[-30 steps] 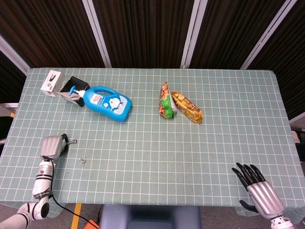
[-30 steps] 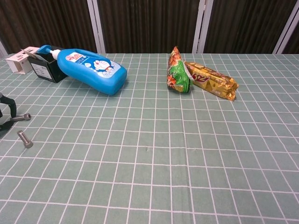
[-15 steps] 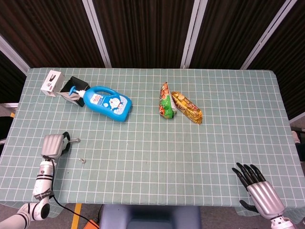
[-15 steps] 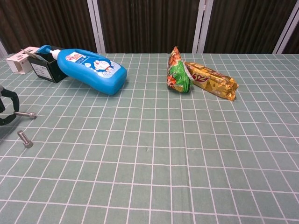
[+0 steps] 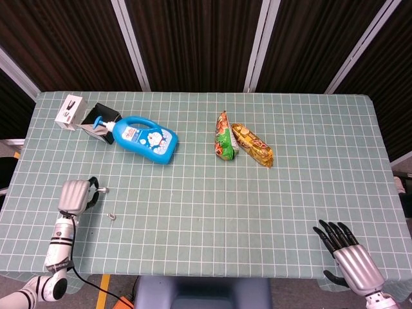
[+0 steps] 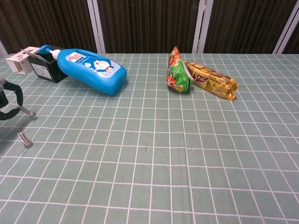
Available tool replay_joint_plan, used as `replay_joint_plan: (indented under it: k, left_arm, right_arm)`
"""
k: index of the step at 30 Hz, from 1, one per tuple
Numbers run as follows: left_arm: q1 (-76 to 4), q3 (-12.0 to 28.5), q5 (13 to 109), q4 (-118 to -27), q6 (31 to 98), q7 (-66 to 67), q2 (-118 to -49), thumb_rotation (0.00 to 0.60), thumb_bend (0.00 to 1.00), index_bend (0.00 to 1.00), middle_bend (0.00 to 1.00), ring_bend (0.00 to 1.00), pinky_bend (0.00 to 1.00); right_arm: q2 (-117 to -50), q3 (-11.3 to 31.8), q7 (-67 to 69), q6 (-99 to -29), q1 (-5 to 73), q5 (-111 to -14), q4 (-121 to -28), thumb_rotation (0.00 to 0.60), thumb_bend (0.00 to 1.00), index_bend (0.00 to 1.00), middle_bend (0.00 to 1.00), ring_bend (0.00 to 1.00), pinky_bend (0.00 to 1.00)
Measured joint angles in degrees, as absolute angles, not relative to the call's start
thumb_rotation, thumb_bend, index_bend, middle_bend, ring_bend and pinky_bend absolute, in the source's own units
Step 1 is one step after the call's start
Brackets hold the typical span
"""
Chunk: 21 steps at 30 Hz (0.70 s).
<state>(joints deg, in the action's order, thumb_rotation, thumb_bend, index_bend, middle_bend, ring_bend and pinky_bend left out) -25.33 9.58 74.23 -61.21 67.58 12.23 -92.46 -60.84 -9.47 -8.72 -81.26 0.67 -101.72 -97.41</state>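
1. The left hand (image 5: 73, 195) is being shown near the worktop's (image 5: 270, 206) left front corner, with a small bolt (image 5: 101, 189) being pinched at its fingertips; in the chest view the bolt (image 6: 25, 111) is being held just above the surface, tilted.
2. A second bolt (image 5: 111, 216) is being shown lying loose on the worktop just in front of and beside the left hand, apart from it; in the chest view this bolt (image 6: 24, 139) is resting on its side.
3. The right hand (image 5: 347, 254) is being shown at the right front edge, fingers spread and nothing held, well apart from everything else.
4. Risk: the held bolt is judged likely to slip, since only a thin shank is being gripped by the fingertips; a slight loosening would let it drop and roll across the cloth.
5. Risk: the loose bolt could be knocked away by the left hand, since it is lying so near.
6. Appearance: both bolts are being seen as short, grey metal pieces, each with a wider head at one end; thread detail is too small to be told.
7. At the far left, a blue bottle (image 5: 144, 138) is being shown lying on its side, its neck resting against a black box (image 5: 98, 116).
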Motion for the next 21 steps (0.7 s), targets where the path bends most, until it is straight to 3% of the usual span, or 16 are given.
replay_joint_plan:
  k: [21]
  left_arm:
    - [-26.6,8.7,71.0,-71.0,65.9,25.6,-89.7,0.600,0.41,0.52,1.00,1.00,1.00]
  right_arm:
    - [-60.7,-9.5,-8.5,-81.2,0.8,-101.6,-97.5,0.600,0.27,0.00,0.00,0.00,0.00]
